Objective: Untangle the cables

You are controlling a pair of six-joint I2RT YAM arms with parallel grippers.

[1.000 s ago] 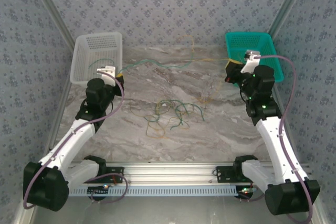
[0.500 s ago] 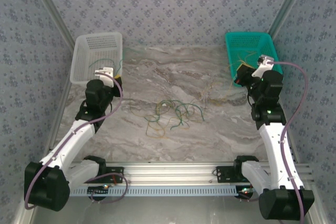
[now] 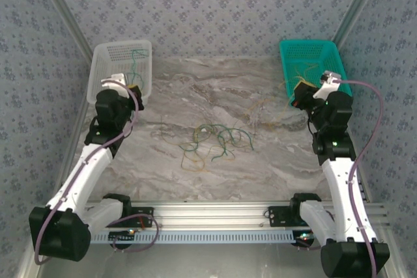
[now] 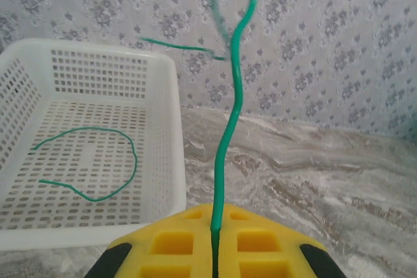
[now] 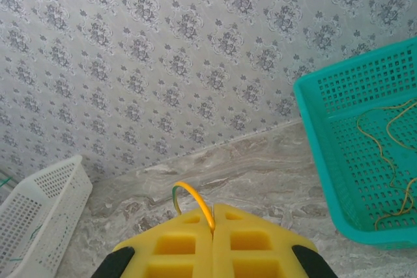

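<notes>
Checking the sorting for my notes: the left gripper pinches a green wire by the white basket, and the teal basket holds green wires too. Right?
No: the wires in the teal basket are yellow, as the right wrist view shows. The left gripper does pinch a green wire by the white basket.

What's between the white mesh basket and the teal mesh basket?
In the top view, a loose tangle of thin green and yellow cables lies on the marble tabletop, nearer the arms than the white basket or teal basket.
</notes>
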